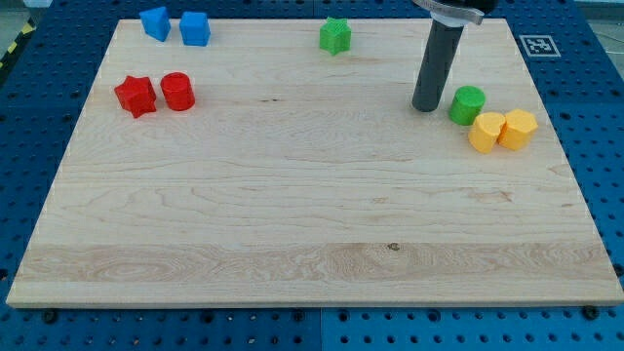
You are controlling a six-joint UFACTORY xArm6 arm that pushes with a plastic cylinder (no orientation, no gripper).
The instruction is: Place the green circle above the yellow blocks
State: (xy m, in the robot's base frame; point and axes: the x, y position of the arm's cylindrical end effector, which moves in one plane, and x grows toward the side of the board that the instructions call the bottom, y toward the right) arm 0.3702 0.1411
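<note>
The green circle (pixel 467 103) stands on the wooden board at the view's right, touching the upper left of the two yellow blocks. The yellow blocks (pixel 487 132) (pixel 518 128) sit side by side, touching each other, just below and right of the green circle. My tip (pixel 425 105) rests on the board just left of the green circle, a small gap apart from it. The dark rod rises from there to the view's top.
A green star (pixel 334 36) lies at the top middle. Two blue blocks (pixel 155 22) (pixel 195 28) sit at the top left. A red star (pixel 136 96) and a red circle (pixel 177 92) sit at the left. The board's right edge (pixel 561 146) is near the yellow blocks.
</note>
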